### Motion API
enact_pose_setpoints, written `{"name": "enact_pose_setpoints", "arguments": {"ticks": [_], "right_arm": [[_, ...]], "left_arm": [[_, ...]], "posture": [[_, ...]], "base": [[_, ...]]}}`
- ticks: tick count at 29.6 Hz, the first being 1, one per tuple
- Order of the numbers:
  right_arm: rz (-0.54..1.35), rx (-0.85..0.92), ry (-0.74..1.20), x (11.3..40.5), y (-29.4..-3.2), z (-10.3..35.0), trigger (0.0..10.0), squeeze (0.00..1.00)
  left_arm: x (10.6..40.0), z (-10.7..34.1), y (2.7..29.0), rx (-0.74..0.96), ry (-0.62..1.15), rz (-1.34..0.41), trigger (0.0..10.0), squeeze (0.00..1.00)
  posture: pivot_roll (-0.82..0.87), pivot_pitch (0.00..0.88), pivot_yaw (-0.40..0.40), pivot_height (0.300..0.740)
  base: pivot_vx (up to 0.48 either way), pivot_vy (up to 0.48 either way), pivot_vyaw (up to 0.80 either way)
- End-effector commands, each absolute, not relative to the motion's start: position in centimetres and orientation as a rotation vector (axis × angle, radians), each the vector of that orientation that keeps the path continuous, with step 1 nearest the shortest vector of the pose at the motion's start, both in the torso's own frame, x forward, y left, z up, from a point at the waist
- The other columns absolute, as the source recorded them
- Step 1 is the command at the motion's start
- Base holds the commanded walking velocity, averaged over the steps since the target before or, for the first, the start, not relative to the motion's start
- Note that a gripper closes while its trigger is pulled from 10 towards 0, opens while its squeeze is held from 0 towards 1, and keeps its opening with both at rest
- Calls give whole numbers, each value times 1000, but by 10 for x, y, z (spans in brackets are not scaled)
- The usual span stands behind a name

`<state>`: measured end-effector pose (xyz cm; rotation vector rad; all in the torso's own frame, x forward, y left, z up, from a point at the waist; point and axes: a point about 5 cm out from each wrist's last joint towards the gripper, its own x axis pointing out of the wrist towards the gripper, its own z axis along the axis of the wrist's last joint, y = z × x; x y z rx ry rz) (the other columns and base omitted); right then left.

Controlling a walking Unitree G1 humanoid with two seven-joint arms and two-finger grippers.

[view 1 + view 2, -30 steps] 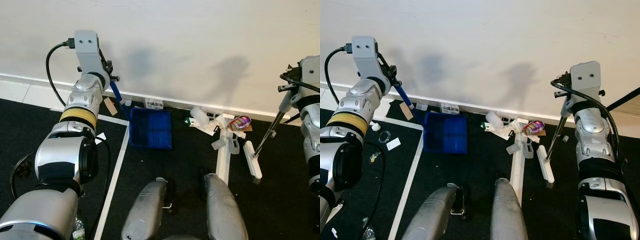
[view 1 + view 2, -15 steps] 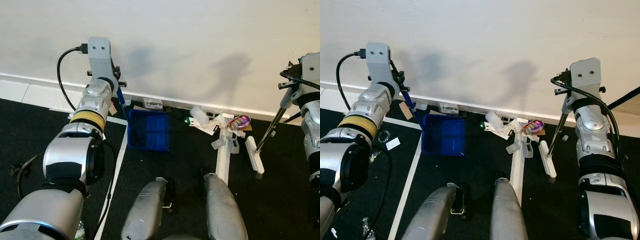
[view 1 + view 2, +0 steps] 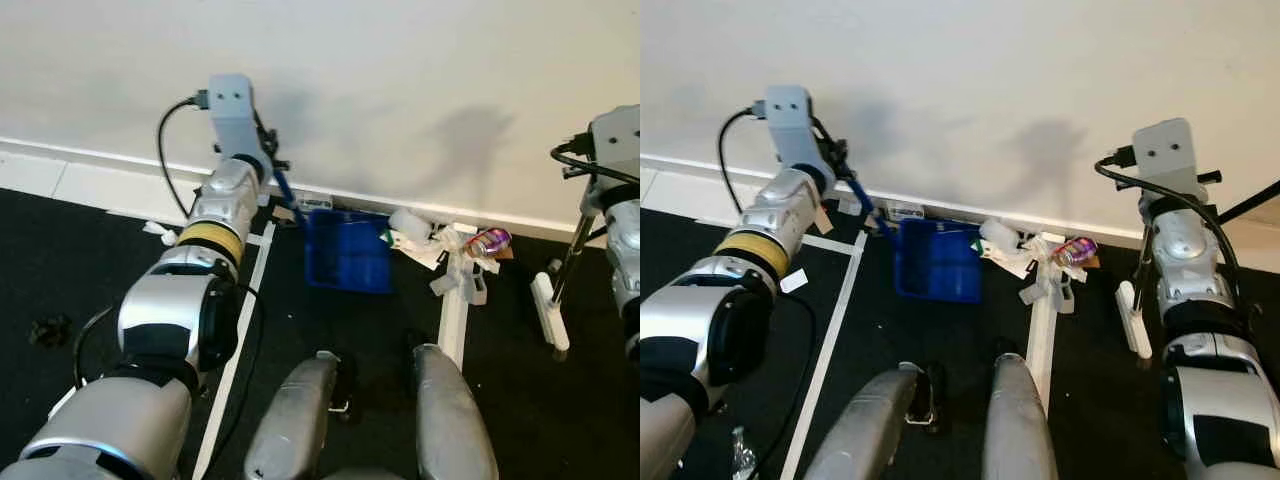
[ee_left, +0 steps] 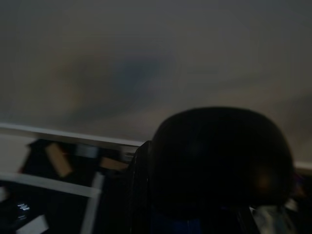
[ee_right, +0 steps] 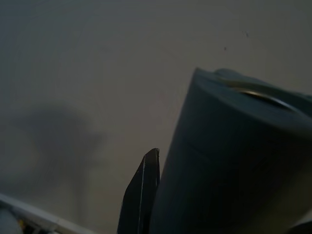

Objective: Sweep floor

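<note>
Centrally, the left gripper (image 3: 278,172) grasps the blue dustpan (image 3: 348,250) handle; the right gripper (image 3: 1152,232) grasps the broom (image 3: 1134,318) pole beside litter (image 3: 1040,262).

The left arm (image 3: 190,300) is built of rounded silver shells joined by black ring joints, with one yellow band (image 3: 212,240) below the wrist. A grey box-shaped camera housing (image 3: 230,100) tops the wrist, showing two small dark screw holes, and a black cable (image 3: 170,160) loops from it. The right arm (image 3: 1190,300) matches, with its own grey housing (image 3: 1162,150) and black cable (image 3: 1215,235). Two smooth silver-grey legs (image 3: 370,420) show below.
</note>
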<state>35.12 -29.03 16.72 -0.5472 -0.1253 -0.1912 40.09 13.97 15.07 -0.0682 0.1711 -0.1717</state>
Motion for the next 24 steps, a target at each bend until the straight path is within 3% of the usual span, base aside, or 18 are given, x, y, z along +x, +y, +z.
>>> {"name": "enact_pose_setpoints", "arguments": {"ticks": [1,11,16,20,24], "right_arm": [[-167,-549,-132,354,-281,162,10000,0],[-50,-384,-103,375,-227,152,10000,0],[14,-336,-93,380,-206,148,10000,0],[40,-293,-72,381,-194,143,10000,0],[108,-193,-92,386,-163,147,10000,0]], "left_arm": [[397,143,140,-55,175,-177,10000,0],[396,141,132,40,161,-136,10000,0],[401,156,145,231,121,-34,10000,0],[400,150,152,259,180,-20,10000,0],[394,134,146,264,240,-73,10000,0]], "posture": [[-65,320,105,740],[31,331,100,740],[79,330,101,740],[101,325,102,740],[92,324,106,740]], "base": [[0,0,0],[0,0,0],[0,0,0],[0,0,0],[0,0,0]]}}
